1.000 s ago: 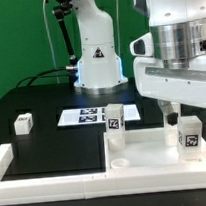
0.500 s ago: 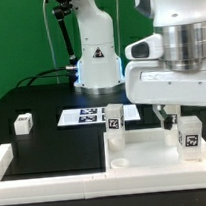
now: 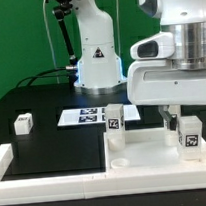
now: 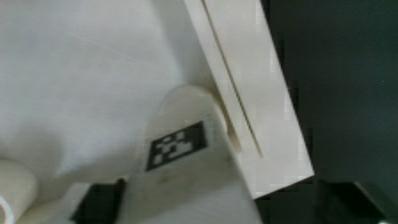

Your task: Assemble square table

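We are looking at the claw [image 3: 173, 117] hanging low over the square table slab [image 3: 145, 154], toward the exterior view's right. It is open and not gripping anything, and in the wrist view both dark fingertips are showing.

Between the claw's open fingers, the nearest leg block [image 3: 190, 133] is standing upright on the slab with its tag facing the exterior camera. We cannot tell whether a finger is touching it. In the wrist view this block [image 4: 178, 147] is sitting close against the slab's raised rim [image 4: 240, 100].

Farther from the claw, toward the exterior view's left, a second leg block [image 3: 114, 121] is standing upright at the slab's corner. Beyond it the marker board [image 3: 87, 116] is lying flat on the black table [image 3: 54, 145]. Well apart from the claw, at the exterior view's far left, a third leg block [image 3: 23, 122] is resting on the black table, off the slab. The border rail [image 3: 3, 159] is lying farthest out.
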Robot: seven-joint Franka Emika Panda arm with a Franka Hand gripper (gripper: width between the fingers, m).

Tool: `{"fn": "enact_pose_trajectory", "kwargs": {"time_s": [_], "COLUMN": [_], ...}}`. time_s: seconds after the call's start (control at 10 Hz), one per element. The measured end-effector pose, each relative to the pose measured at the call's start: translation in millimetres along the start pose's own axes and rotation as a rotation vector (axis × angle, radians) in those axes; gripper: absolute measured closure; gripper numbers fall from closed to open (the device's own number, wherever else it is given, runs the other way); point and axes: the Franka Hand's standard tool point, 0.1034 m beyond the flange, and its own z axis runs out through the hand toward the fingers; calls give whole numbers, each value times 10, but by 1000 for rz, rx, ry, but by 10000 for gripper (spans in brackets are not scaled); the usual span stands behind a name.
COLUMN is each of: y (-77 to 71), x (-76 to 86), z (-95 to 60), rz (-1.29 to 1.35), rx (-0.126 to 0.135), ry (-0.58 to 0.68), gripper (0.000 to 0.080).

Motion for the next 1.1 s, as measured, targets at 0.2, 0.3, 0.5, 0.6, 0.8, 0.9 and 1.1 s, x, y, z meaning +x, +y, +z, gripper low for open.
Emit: {"fn": "enact_pose_trajectory", "kwargs": {"time_s": [0.2,0.3,0.5,0.6,0.8,0.9,1.1], "y": [45,49,53,58,43,32,42], "x": [2,2,2,1,-26,-15,-13], "z": [11,13,14,17,31,34,37], "rz": [146,198,361,460,959,1094,1269], "rx": [-5,-6,-7,-4,30,58,89], "ry": [-4,-4,-4,-6,-49,-67,-86], "gripper": [506,505,506,506,506,506,506]}}
